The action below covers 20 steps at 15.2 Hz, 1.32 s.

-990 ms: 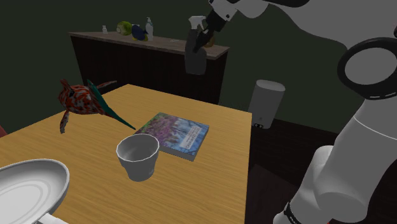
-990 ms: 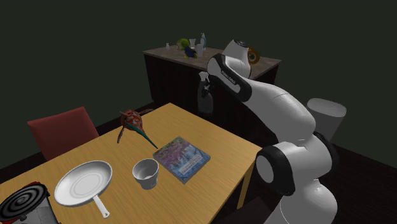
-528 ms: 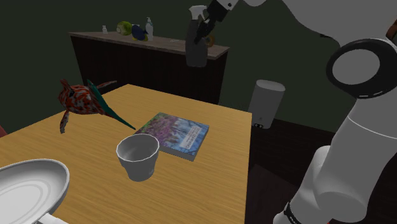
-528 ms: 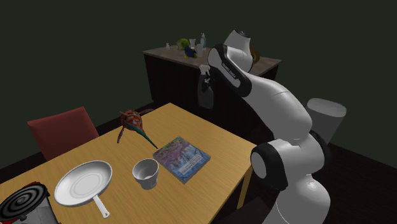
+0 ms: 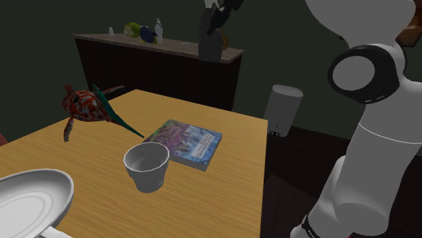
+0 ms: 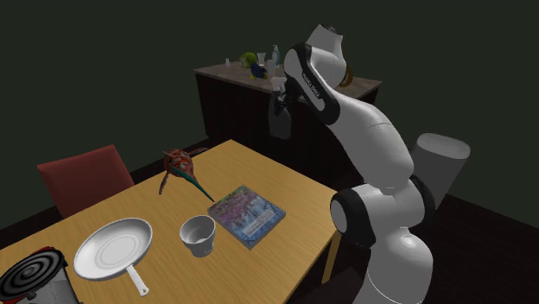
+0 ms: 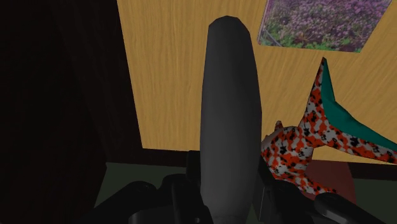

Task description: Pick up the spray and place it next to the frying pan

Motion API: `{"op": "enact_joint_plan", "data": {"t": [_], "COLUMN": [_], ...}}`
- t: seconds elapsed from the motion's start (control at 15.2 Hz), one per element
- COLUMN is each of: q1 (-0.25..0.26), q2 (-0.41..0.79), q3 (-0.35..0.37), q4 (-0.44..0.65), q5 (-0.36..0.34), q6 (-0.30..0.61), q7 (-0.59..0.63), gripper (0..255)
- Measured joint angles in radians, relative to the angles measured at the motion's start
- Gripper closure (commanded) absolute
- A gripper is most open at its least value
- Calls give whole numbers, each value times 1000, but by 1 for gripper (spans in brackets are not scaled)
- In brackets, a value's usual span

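I have the dark grey spray bottle (image 5: 210,44) clamped between the black fingers of the gripper (image 5: 218,19), which are closed on it from both sides. In the wrist view its body runs straight out from between them. It hangs bottom-down, high above the far edge of the wooden table (image 5: 223,196), in front of the dark sideboard (image 5: 135,61). On the table I see a flower-covered book (image 5: 189,140), a white cup (image 5: 146,165), a red spotted toy (image 5: 84,105) and, well apart from the bottle, the pale frying pan (image 6: 112,249).
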Motion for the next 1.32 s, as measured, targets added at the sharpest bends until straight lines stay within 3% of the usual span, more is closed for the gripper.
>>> {"op": "enact_joint_plan", "data": {"t": [0.13,0.4,0.79,1.32], "q1": [25,93,154,208], "q2": [-30,-155,-300,-401], "q3": [15,73,178,334], "q4": [-26,-182,-349,-456], "q5": [-27,-117,-216,-297], "q6": [7,69,123,149], "q7": [31,121,269,478], "gripper": [255,255,255,255]}}
